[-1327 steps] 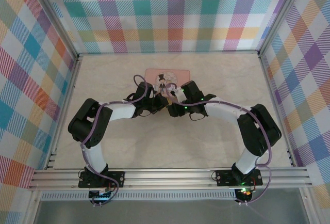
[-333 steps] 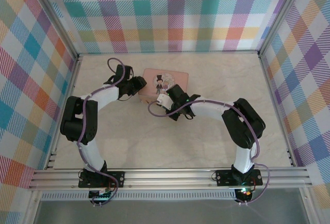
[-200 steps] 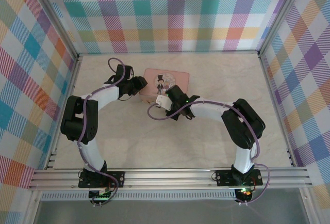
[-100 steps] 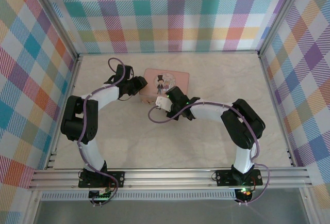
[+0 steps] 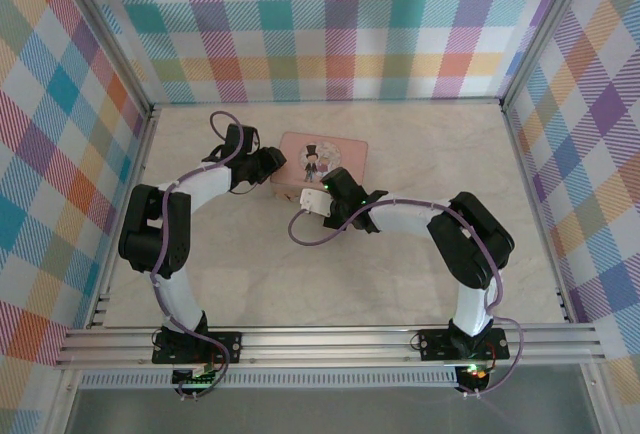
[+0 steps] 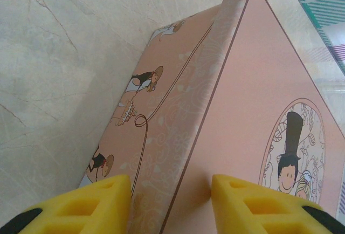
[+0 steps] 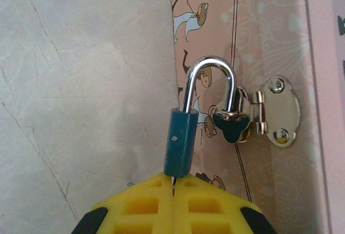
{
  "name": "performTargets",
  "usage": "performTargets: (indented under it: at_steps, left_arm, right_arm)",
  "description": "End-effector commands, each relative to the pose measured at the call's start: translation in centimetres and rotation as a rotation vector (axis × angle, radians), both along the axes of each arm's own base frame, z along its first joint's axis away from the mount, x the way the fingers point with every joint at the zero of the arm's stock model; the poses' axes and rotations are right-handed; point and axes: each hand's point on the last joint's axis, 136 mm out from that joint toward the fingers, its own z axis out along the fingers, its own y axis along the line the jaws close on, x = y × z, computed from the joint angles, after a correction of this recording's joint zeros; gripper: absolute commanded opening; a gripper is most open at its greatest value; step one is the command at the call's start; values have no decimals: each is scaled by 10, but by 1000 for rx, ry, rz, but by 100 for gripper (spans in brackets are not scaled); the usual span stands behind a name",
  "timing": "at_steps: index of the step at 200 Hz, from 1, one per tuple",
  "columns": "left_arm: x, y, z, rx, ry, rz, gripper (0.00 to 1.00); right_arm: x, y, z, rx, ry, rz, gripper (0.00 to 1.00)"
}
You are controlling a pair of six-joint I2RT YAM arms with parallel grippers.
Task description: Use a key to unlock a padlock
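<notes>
The pink picture tin point(image 5: 345, 149) stands near the middle of the far edge of the desk point(image 5: 422, 264), lid down, contents hidden. The padlock point(image 7: 180, 142) hangs on the tin's near wall: its steel shackle point(image 7: 210, 64) passes through the staple of the hasp point(image 7: 269, 118) that fastens the lid. The teal body sits under one shackle leg only. The other leg ends at the staple, so the lock is judged already released or close to it. The right claw point(image 7: 173, 188) is directly below the body in the right wrist view. Its yellow fingers are pressed together on a thin metal sliver, judged to be the key point(image 7: 173, 178), which enters the body's underside. The padlock's long axis runs straight out from that claw, in line with its fingers, so the coming move depends on a turn or pull about that axis. The right arm is on the lock. The left claw point(image 6: 170, 204) is at the tin's left end, its fingers point(image 6: 81, 207) apart astride the edge where wall meets lid. Whether they pinch the tin cannot be told.
</notes>
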Motion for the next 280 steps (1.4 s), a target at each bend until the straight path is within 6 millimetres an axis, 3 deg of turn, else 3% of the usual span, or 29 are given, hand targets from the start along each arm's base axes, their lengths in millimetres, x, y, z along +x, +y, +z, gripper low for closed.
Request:
performTargets:
  at_steps: [1, 51, 143, 222, 280]
  left_arm:
    - [4, -4, 4, -16, -10, -19, 43]
    - [4, -4, 3, -18, -6, -19, 43]
    - [1, 0, 11, -10, -21, -9, 44]
    - [-17, 14, 29, -6, -56, 21, 46]
    - [-40, 26, 47, 10, -86, 26, 49]
  right_arm:
    - [5, 21, 27, 69, -78, 52, 0]
    - [-2, 33, 36, 109, -111, 90, 0]
    - [-5, 35, 50, 137, -140, 87, 0]
    - [-16, 37, 81, 217, -132, 71, 0]
    - [-20, 26, 119, 299, -127, -4, 0]
